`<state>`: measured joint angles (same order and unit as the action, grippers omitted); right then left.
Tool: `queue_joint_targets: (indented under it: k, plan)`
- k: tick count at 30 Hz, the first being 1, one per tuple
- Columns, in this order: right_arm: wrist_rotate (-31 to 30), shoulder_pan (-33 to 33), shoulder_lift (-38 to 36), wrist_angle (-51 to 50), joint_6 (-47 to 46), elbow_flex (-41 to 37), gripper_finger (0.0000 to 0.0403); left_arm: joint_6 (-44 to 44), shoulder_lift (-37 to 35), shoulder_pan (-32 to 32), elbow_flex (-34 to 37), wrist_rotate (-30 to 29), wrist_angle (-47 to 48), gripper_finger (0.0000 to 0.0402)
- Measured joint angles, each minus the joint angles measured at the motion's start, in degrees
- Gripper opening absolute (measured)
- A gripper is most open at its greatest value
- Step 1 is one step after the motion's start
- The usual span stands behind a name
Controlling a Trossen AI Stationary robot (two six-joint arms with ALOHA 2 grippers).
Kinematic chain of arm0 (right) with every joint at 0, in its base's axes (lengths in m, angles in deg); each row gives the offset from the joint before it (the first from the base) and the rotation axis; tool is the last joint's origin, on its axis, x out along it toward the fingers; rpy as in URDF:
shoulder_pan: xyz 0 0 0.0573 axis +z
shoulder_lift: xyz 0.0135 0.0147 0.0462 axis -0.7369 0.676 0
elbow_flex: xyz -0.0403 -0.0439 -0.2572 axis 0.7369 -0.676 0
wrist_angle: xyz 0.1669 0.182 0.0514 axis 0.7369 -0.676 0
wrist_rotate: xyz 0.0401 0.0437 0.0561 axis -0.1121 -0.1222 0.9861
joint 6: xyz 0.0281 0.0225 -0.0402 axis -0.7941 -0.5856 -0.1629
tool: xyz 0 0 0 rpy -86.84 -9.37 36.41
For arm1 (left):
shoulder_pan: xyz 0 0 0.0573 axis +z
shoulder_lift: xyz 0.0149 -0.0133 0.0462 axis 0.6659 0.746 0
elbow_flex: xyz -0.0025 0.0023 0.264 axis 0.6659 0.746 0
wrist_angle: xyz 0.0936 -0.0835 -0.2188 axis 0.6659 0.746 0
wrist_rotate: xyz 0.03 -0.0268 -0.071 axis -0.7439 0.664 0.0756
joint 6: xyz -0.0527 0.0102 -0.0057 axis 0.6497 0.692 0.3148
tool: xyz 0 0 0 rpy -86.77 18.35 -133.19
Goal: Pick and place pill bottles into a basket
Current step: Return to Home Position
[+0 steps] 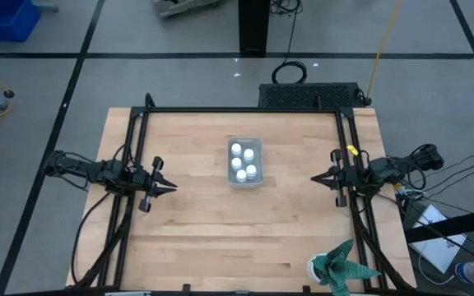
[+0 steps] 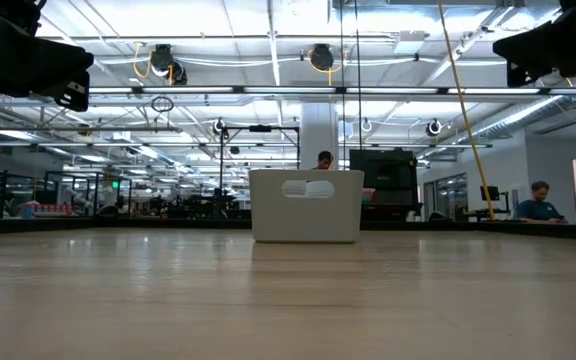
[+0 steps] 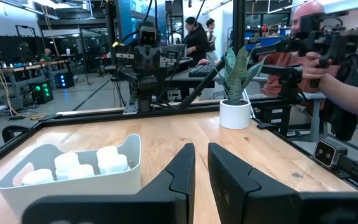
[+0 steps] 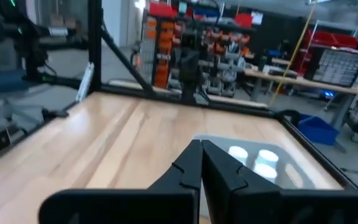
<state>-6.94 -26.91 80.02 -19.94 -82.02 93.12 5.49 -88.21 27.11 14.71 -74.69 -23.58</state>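
Observation:
The pale grey-blue basket (image 1: 244, 183) stands in the middle of the table with several white pill bottles (image 1: 243, 162) upright inside it. It also shows in the low view (image 2: 306, 215). My left gripper (image 1: 173, 187) hovers near the table's left side, slightly open and empty, pointing at the basket (image 3: 86, 193) and its bottles (image 3: 79, 165). My right gripper (image 1: 315, 177) hovers near the right side, shut and empty, also pointing toward the basket (image 4: 294, 177) and the bottles (image 4: 253, 157). No bottle shows outside the basket.
A green spiky plant in a white pot (image 1: 340, 267) stands at the table's near right corner and shows in the left wrist view (image 3: 236, 93). A black mesh pad (image 1: 309, 94) lies past the far edge. People are in the room beyond. Bare wood lies around the basket.

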Motion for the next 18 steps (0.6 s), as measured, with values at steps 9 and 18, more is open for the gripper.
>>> queue_joint_targets:
  k: [9, 18]
  plan:
    - [3.5, 0.0, -1.9, 12.2, -0.7, -10.3, 0.0, 0.0, 0.0, 0.0, 0.0, 0.0, 0.0, 0.0051]
    - [9.3, -6.7, -3.0, 11.7, -0.6, -11.1, 0.0, 0.0, 0.0, 0.0, 0.0, 0.0, 0.0, 0.0051]
